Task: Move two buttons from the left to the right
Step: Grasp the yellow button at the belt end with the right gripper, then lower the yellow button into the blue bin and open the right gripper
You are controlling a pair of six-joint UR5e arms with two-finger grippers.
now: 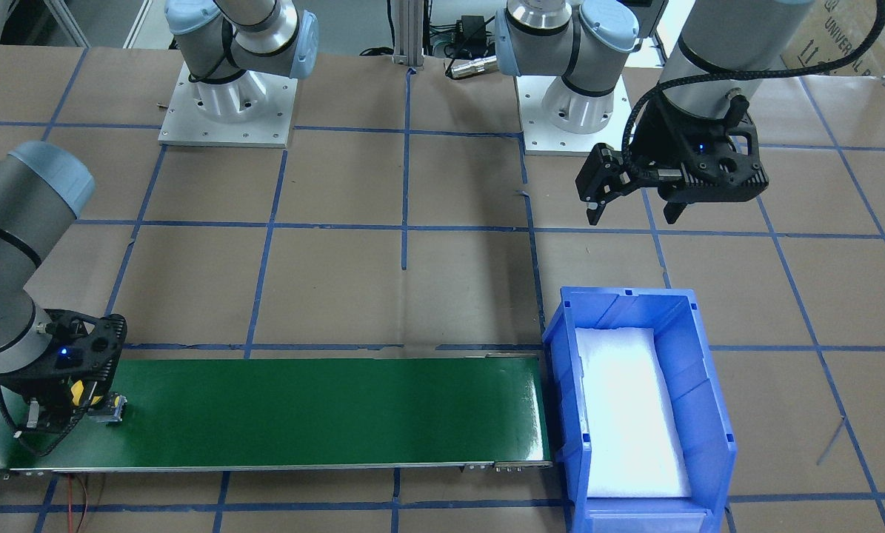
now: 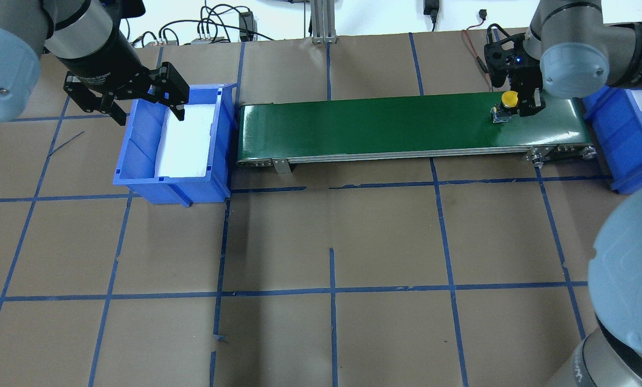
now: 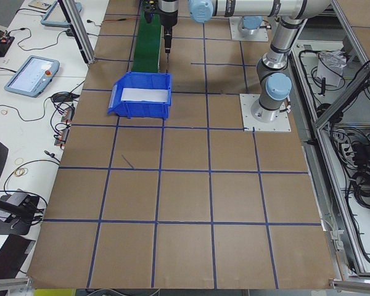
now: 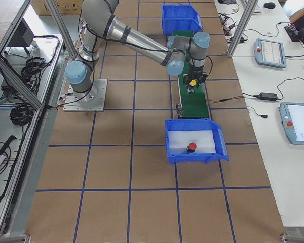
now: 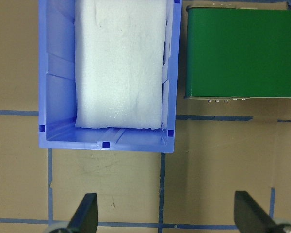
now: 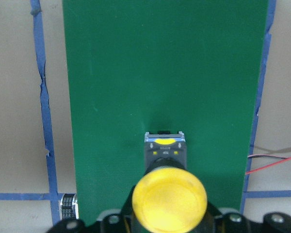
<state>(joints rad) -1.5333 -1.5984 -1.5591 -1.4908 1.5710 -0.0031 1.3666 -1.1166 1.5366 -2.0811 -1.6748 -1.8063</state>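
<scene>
Since the right end effector (image 2: 520, 105) is clamped on the yellow button (image 6: 169, 194), whose body touches the green belt (image 6: 165, 73) beneath, the pick-up step seems in hand; next it calls for lifting the button clear. Behind the end effector, off the belt's end, the red button (image 4: 192, 147) lies in the blue bin (image 4: 169, 147).

Table (image 2: 331, 236): brown paper, blue tape grid (image 2: 332, 290). Overhead view: green conveyor (image 2: 385, 126) runs 9-to-3 across far half. Blue bin (image 2: 170, 188) just beside its 9 o'clock end, white foam pad (image 2: 184, 140) on bin floor. Second blue bin (image 2: 616, 134) at 3 o'clock end, partly hidden. Cables (image 2: 218, 21) along 12 o'clock edge. Right side view: two pendants (image 4: 271, 53) on side bench.
</scene>
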